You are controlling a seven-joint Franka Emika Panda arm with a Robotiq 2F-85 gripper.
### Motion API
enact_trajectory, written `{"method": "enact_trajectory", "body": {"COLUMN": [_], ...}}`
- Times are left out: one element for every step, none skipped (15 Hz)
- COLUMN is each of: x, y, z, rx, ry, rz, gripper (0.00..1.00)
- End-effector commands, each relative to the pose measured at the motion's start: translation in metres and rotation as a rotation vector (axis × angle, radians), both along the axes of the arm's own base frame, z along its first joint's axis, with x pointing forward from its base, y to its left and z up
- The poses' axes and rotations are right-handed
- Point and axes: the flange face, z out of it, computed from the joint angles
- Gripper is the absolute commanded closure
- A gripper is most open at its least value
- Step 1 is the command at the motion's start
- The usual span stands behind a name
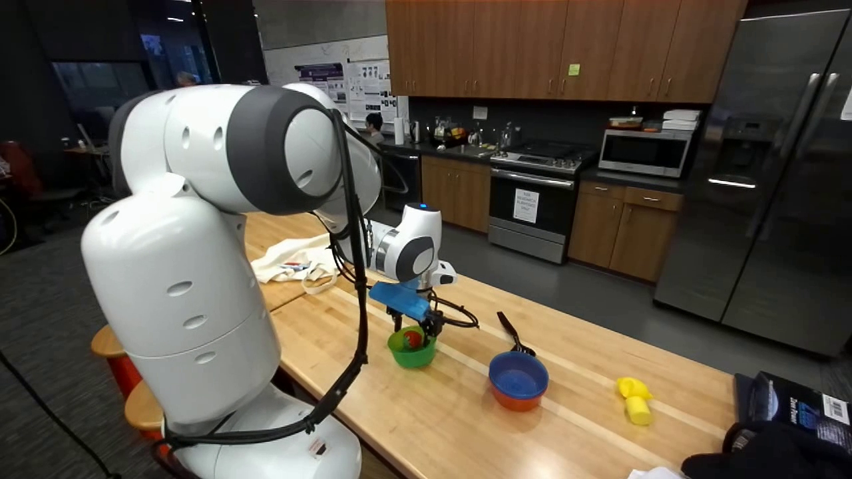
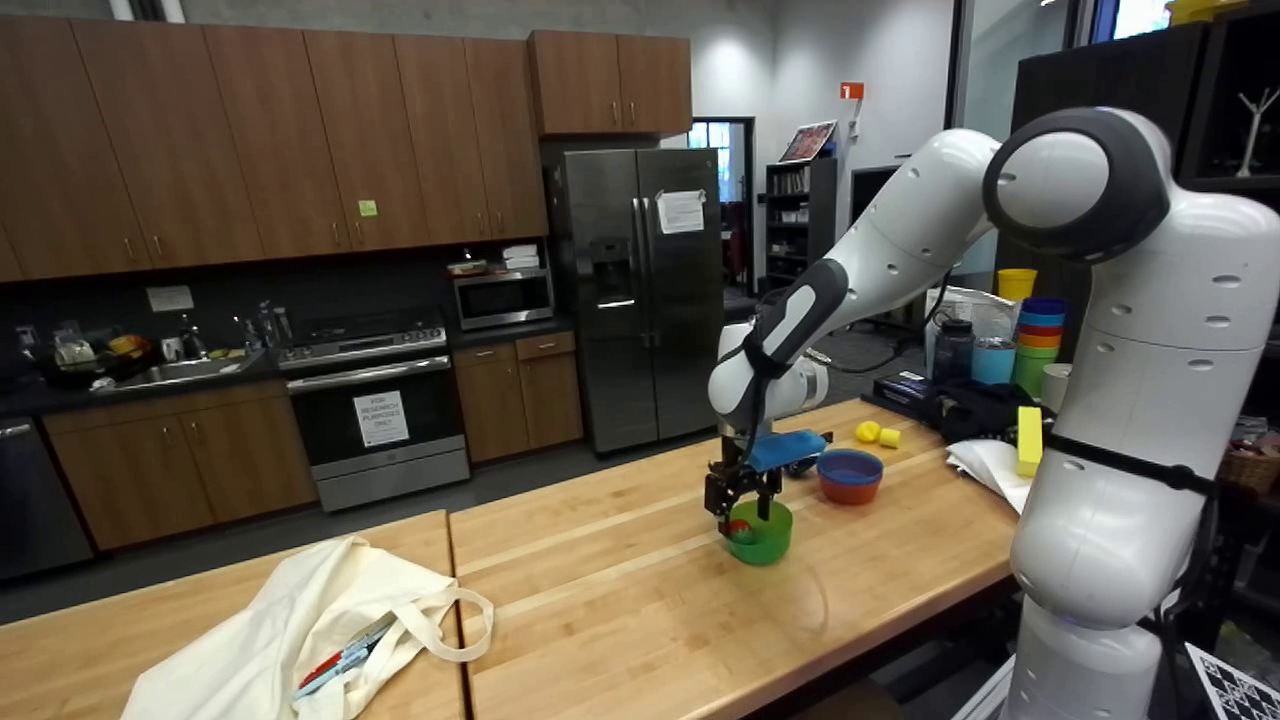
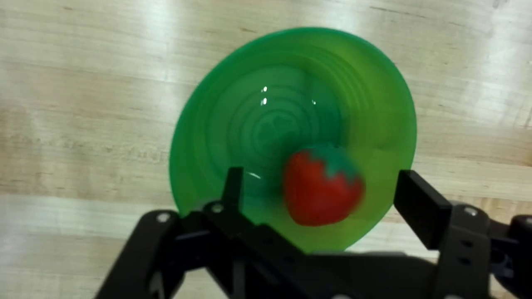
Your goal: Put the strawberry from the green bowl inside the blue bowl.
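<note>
The strawberry [image 3: 322,191], red with a green top, lies inside the green bowl [image 3: 384,120] in the wrist view. It also shows in both exterior views [image 1: 413,340] [image 2: 740,531], in the green bowl [image 1: 414,360] [image 2: 772,545] on the table. My gripper [image 3: 319,182] is open. Its fingers stand apart, one on each side of the strawberry; the left finger is over the bowl, the right one at its rim. The gripper points down at the bowl in both exterior views [image 1: 414,326] [image 2: 745,512]. The blue bowl [image 1: 519,374] [image 2: 850,462] looks empty and sits stacked in an orange-red bowl.
The orange-red bowl [image 1: 516,402] is under the blue bowl. A black spatula [image 1: 512,332] lies behind them. A yellow object [image 1: 636,400] lies farther along the table. A cloth bag [image 2: 300,620] lies at the opposite end. A black box [image 1: 792,406] stands at the table's end.
</note>
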Motion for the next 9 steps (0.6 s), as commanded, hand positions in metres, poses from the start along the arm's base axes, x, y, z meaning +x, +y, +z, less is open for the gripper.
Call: {"method": "enact_trajectory", "body": {"x": [0.010,0.013,0.016,0.018,0.021,0.024,0.026,0.029,0.031], "y": [0.004,0.003,0.001,0.001,0.000,0.000,0.000,0.000,0.002], "z": [0.001,0.000,-0.001,-0.001,-0.002,-0.002,-0.004,-0.005,-0.005], "rx": [0.038,0.049,0.061,0.076,0.090,0.105,0.118,0.134,0.145], "ry": [-0.011,-0.013,-0.017,-0.020,-0.024,-0.029,-0.033,-0.036,-0.039], "rz": [0.010,0.011,0.008,0.005,0.005,0.006,0.009,0.012,0.020], "gripper": [0.09,0.09,0.09,0.08,0.06,0.08,0.08,0.12,0.31]}}
